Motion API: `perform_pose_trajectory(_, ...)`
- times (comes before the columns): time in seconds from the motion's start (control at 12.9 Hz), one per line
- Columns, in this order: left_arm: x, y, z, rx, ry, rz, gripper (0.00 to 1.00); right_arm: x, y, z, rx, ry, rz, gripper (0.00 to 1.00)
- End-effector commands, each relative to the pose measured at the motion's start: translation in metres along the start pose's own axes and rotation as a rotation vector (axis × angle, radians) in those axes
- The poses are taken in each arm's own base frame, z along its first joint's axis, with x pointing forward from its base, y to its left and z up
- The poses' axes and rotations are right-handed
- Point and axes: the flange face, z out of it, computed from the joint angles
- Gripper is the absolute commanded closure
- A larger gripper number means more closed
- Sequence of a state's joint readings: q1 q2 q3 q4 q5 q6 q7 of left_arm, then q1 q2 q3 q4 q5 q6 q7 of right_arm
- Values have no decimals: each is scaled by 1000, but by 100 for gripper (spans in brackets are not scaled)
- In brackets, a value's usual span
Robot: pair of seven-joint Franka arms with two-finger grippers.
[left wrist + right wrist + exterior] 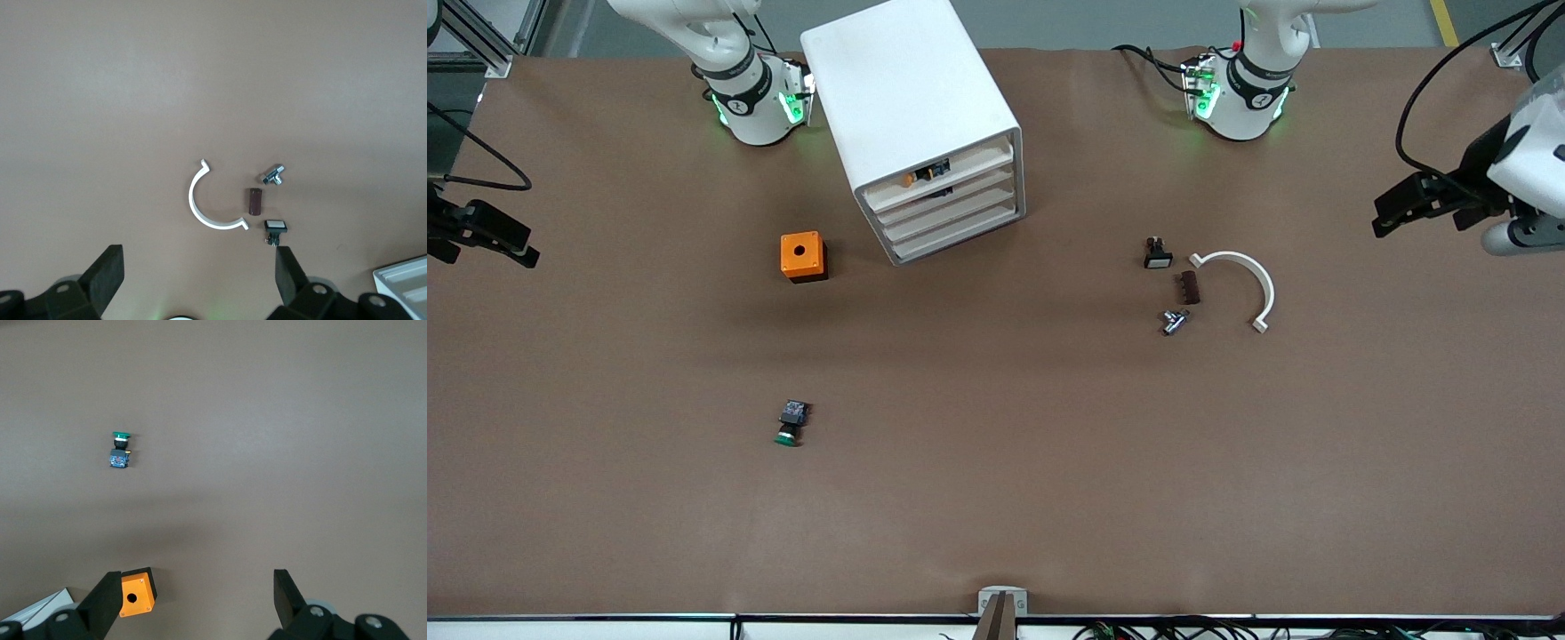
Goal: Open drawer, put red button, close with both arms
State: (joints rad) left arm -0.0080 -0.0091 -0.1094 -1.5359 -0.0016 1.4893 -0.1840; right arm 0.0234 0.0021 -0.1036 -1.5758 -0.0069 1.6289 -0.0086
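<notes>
Brown matte table (996,498), smooth covering. White boxy plastic cabinet (911,89) stands between the two arm bases, rounded corners, four shallow tiers facing the front camera. Drawer (951,191) is second tier from top, flat white tray, pushed in flush. Top tier shows an orange-black part (925,172).

Left gripper (1392,209) hangs over the left arm's end of the table, fingers spread wide, holding nothing, well apart from the drawer. Right gripper (489,236) hangs over the right arm's end, also spread wide and holding nothing, well apart from the drawer.

Orange box (803,256), square with round hole on top, sits near the cabinet toward the right arm's end. Green-capped button (790,425), black-blue blocky body, lies nearer the front camera than the box. Toward the left arm's end, in a cluster: white curved half-ring clip (1249,280), small brown block (1190,287), shiny metal fitting (1174,322), black switch with white cap (1158,253).
</notes>
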Motion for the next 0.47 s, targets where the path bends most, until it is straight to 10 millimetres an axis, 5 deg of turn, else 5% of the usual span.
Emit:
perform_pose_trajectory(0.0, -17, -3, 0, 19, 16, 21, 0, -5, -2, -2, -5, -2, 8, 0)
perform_pose_trajectory(0.39, -17, -2, -7, 21, 25, 56, 0, -5, -9, -1, -4, -3, -4, 0)
